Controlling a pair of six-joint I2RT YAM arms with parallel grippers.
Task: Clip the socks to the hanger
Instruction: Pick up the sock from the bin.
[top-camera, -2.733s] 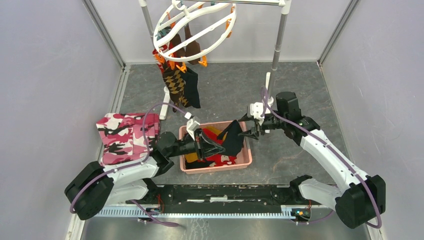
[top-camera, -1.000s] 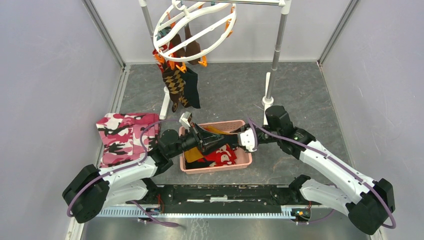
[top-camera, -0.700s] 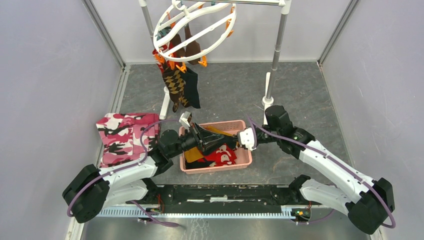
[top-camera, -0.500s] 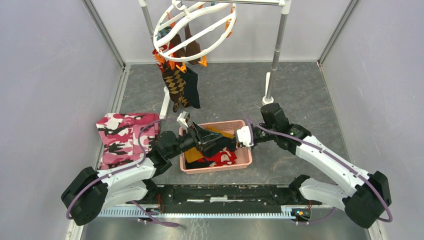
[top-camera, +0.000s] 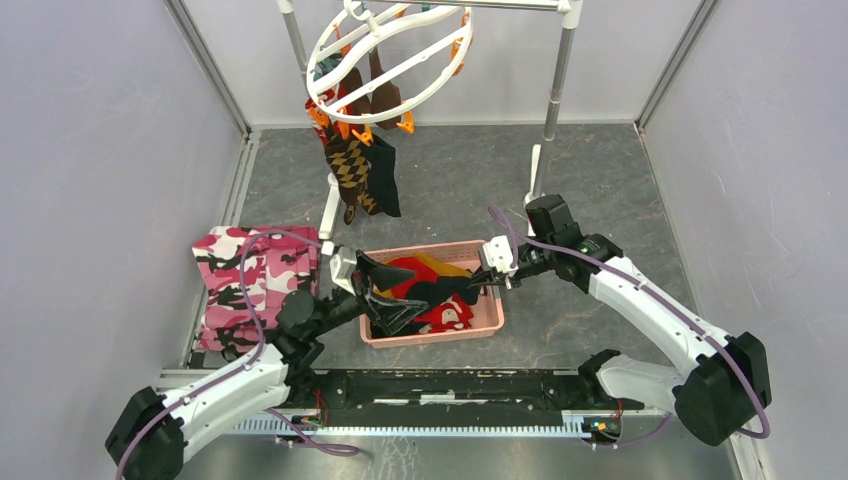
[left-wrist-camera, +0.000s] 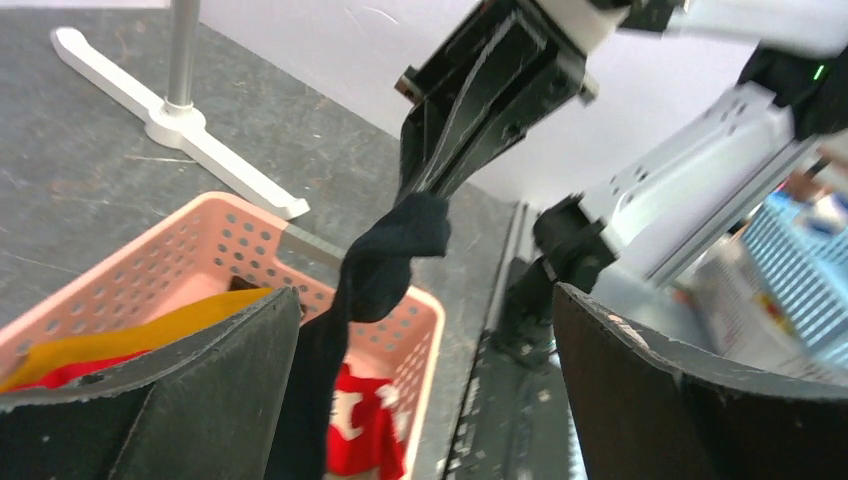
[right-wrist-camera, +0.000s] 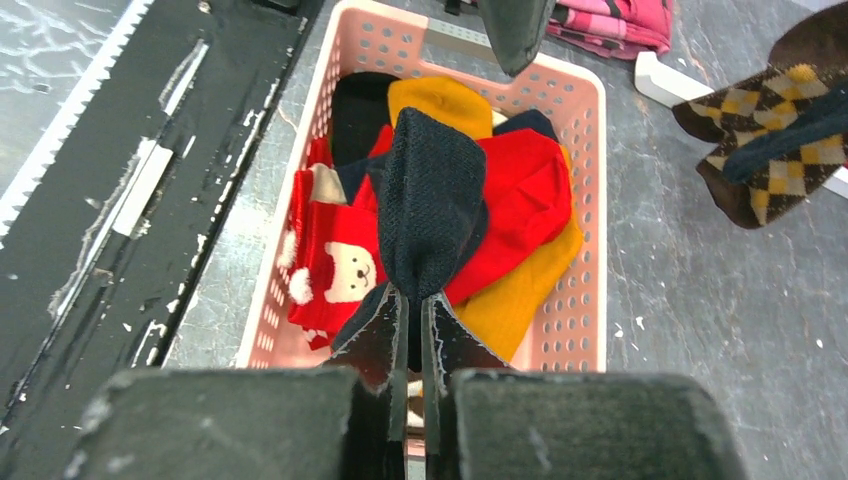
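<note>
Now we have one dark sock (right-wrist-camera: 430, 190) pinched at its end in the right tool (right-wrist-camera: 413, 300), whose jaws are pressed tight on the fabric. The rest of the sock hangs over the pink basket (top-camera: 430, 335), and its free end reaches down among the red and mustard socks (right-wrist-camera: 520, 190) piled there. The left tool (left-wrist-camera: 425, 300) stands spread wide at the basket's left side. From its wrist view the sock hangs between its fingers (left-wrist-camera: 150, 400), apparently touching neither.

We judge the step in hand to be carrying this sock to the hanger (top-camera: 390, 62), which hangs at the far end of the bench from the rack's top bar. An argyle sock (top-camera: 352, 165) and some dark ones hang clipped at the hanger's left side.

To do it well, we should lift straight up first, so the trailing end leaves the pile without dragging a neighbour over the rim. The left tool should be clear of the fabric before the right arm swings. Little fabric shows beyond the right jaws, so feeding a clip may need a fresh hold that leaves an edge free. An orange clip (top-camera: 405, 125) on the near side looks the easiest to reach, though we cannot tell whether it is free. The hanger hangs loose and will likely swing when pushed, so we should approach slowly and let the left tool steady the ring or squeeze the clip.
</note>
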